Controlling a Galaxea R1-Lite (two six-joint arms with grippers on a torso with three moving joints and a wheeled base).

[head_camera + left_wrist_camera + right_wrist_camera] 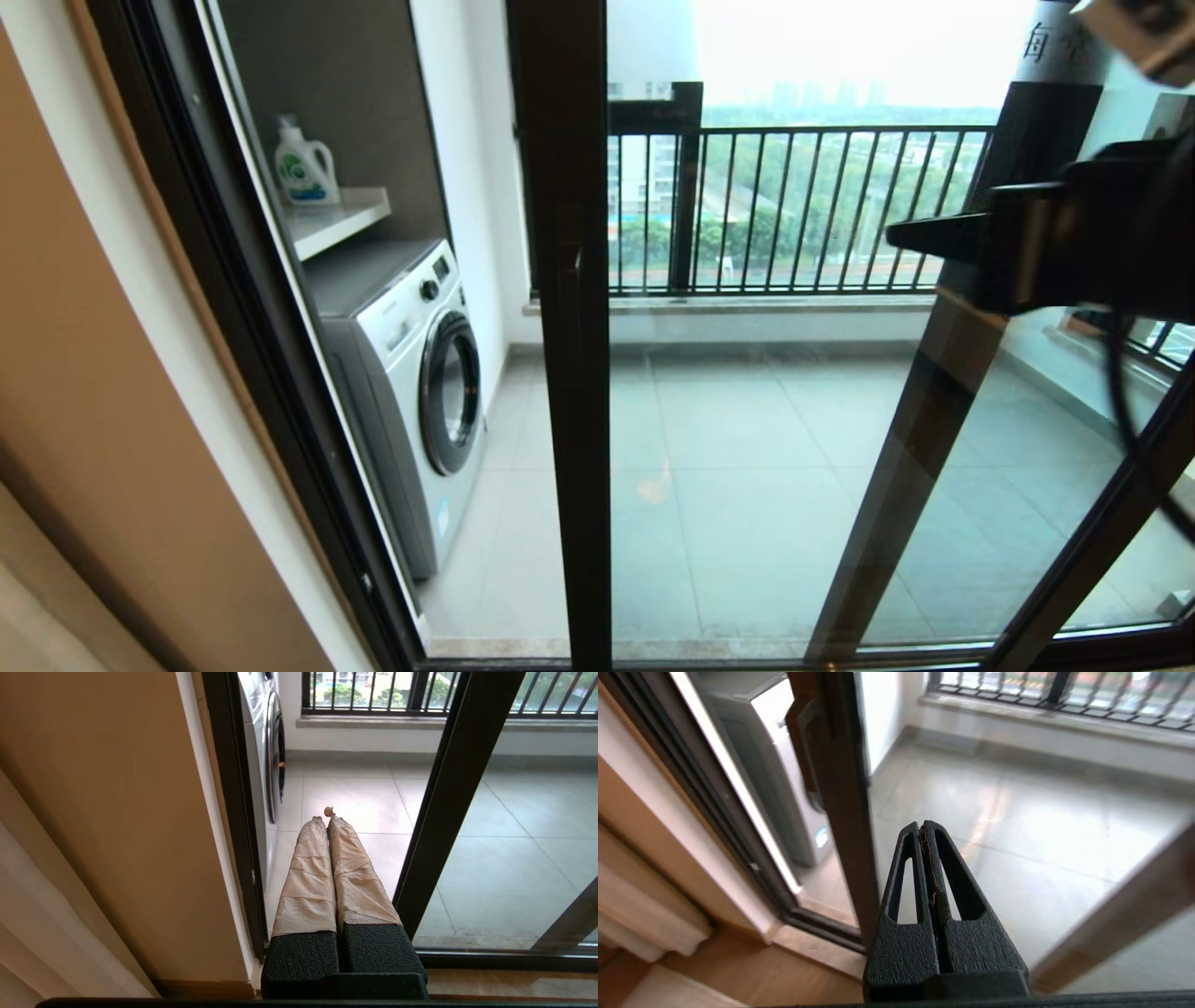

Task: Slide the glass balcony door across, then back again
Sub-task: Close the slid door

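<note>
Doorway to a tiled balcony, seen from inside the room. The glass balcony door (747, 420) fills the centre and right of the head view; its dark leading stile stands upright just right of the gap, with the bar handle (571, 280) on its face, and a strip bearing Chinese characters (1050, 42) shows at the upper right. Between that stile and the dark outer frame (233, 308) on the left lies an open gap, so the door is partly slid across. Through the gap a white front-loading washing machine (420, 373) stands on the balcony floor, with a white detergent bottle (303, 166) on the shelf (341, 217) above it. Black vertical railings (794, 210) close the far side of the balcony. The right gripper (927, 828) is raised before the glass to the right of the stile, near it; whether it touches the glass cannot be told. Its black slotted fingers (906, 872) are pressed together with nothing between them. The left gripper (324, 814) hangs low at the gap, between the outer frame and the stile, its paper-wrapped fingers (308, 877) closed tip to tip and holding nothing.
</note>
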